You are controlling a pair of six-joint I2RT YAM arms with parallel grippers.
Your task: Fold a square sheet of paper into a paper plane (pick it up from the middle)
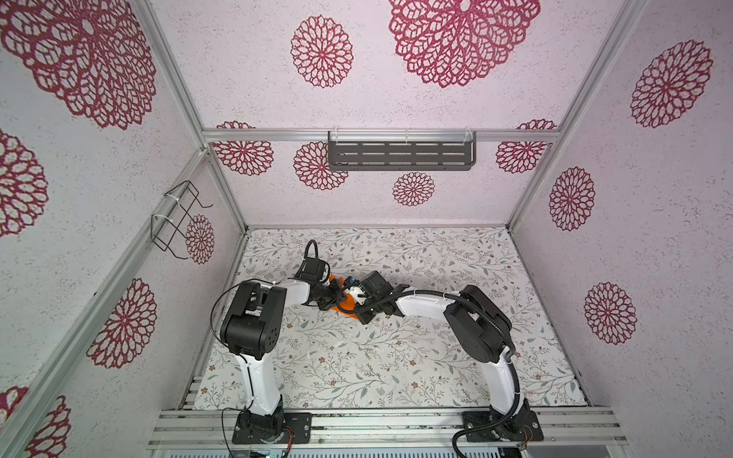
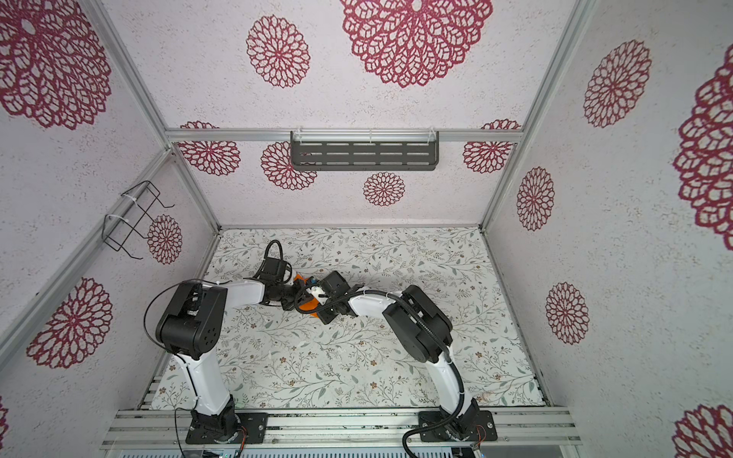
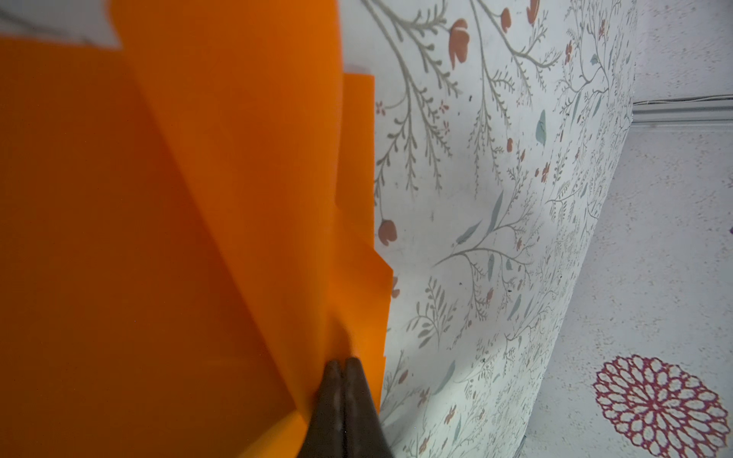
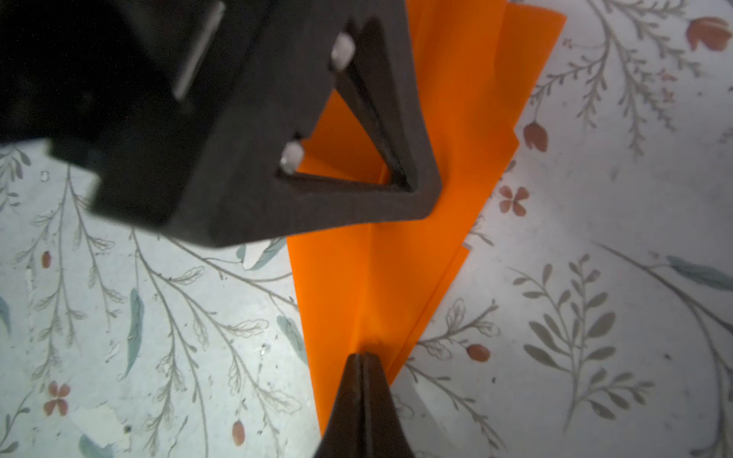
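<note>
Both arms are reaching in over the pale floral-printed surface (image 1: 357, 376) and meeting a little left of its middle. Between them is the bright orange folded paper plane (image 1: 344, 307). In both top views only a small orange patch of it is peeking out from under the black wrists, and the paper plane (image 2: 308, 305) is sitting about halfway between the near and far edges.

From the left wrist, the left tool (image 3: 344, 363) is clenched tight, its dark tips pressing together on the edge of the stacked orange layers. The paper plane (image 3: 198, 238) is fanning away from that grip in several overlapping sheets.

From the right wrist, the right tool (image 4: 363, 357) is clenched as well, pinching the paper plane (image 4: 396, 277) right where its centre crease is running into the tips. The wings are spreading to either side of that crease. Further along the same crease, the left tool (image 4: 420, 190) is showing as a black triangular finger nipping the paper.

So both tools are gripping the same plane, close to each other along its spine. Whether the paper is touching the surface or hanging just above it cannot be told from these views.
</note>
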